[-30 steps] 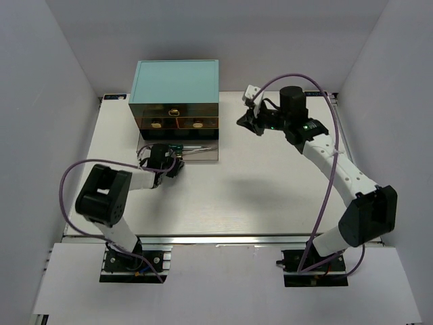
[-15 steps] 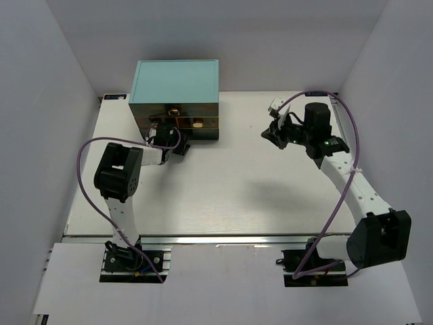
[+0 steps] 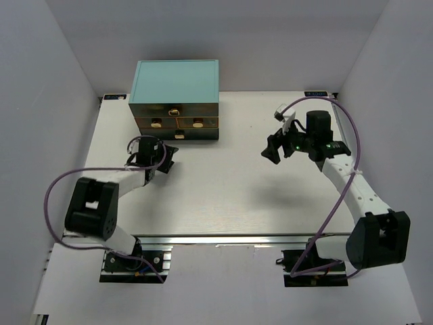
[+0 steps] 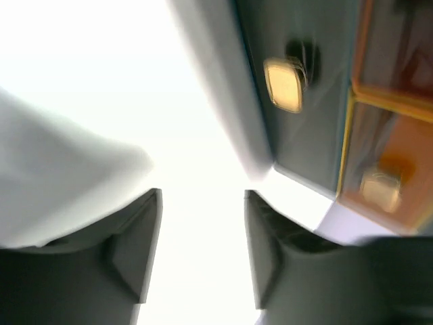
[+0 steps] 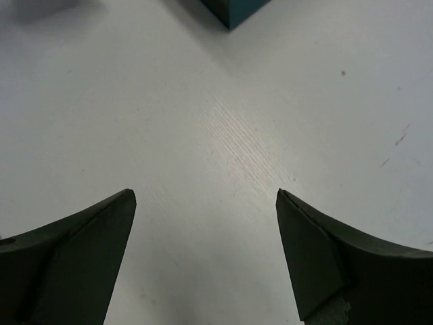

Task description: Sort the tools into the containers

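The teal-topped cabinet (image 3: 176, 80) stands at the back left, and its brownish drawers (image 3: 186, 128), the containers, are all pushed in. No tools show in any view. My left gripper (image 3: 168, 156) hovers just in front of the cabinet's lower left corner, open and empty. In the left wrist view the left gripper (image 4: 203, 203) faces the drawer fronts (image 4: 379, 142) with gold knobs (image 4: 284, 84), blurred. My right gripper (image 3: 272, 150) hangs over the table right of the cabinet. The right gripper (image 5: 203, 196) is wide open above bare table (image 5: 223, 135).
The white table (image 3: 223, 189) is boxed in by grey walls on three sides. A teal corner of the cabinet (image 5: 233, 10) shows at the top of the right wrist view. Both arm bases sit at the near edge.
The bottom drawer, open a second ago with a tool inside, is now shut. My left gripper backed away from the cabinet and opened. My right gripper drifted right and opened wide.
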Action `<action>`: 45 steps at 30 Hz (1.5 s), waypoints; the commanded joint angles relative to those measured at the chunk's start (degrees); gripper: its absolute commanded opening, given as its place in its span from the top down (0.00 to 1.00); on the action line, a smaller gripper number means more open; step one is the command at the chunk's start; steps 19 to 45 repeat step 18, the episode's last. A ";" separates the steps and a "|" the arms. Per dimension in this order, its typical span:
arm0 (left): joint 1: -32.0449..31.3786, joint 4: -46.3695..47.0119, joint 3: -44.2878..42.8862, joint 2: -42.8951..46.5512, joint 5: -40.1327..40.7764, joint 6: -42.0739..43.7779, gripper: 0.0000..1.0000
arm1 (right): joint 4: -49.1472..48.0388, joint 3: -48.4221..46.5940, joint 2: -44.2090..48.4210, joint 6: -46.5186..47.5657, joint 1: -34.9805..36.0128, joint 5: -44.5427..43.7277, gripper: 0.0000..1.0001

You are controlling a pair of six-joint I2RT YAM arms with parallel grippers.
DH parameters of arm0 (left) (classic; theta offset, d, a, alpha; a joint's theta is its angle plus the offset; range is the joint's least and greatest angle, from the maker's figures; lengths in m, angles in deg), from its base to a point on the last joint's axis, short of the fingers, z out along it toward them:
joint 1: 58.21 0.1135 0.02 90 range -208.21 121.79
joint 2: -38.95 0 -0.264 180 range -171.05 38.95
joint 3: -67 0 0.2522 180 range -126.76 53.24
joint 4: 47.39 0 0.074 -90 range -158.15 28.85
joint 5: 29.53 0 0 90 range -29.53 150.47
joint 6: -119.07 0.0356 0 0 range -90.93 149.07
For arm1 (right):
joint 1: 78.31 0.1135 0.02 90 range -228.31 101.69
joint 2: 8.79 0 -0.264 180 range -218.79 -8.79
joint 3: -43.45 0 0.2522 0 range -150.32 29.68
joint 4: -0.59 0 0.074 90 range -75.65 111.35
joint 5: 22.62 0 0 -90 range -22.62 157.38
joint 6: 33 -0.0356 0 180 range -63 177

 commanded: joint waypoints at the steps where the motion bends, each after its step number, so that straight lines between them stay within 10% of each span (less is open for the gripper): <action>1: -0.14 -4.10 4.82 9.99 -0.32 10.05 0.30 | 4.85 -3.34 -2.78 -6.89 -0.70 -4.62 0.11; 5: -0.32 -6.39 6.86 22.88 -2.09 24.22 0.08 | 10.30 -10.99 -7.53 -14.28 -0.70 -8.67 0.11; 15: -0.67 0.90 12.40 45.41 -14.65 41.64 0.02 | -2.56 -6.01 -0.17 -21.13 -0.78 -17.71 0.11; 45: -0.58 0.03 11.87 46.92 -14.40 42.88 0.02 | -4.09 -3.71 1.60 -22.98 -0.87 -18.86 0.10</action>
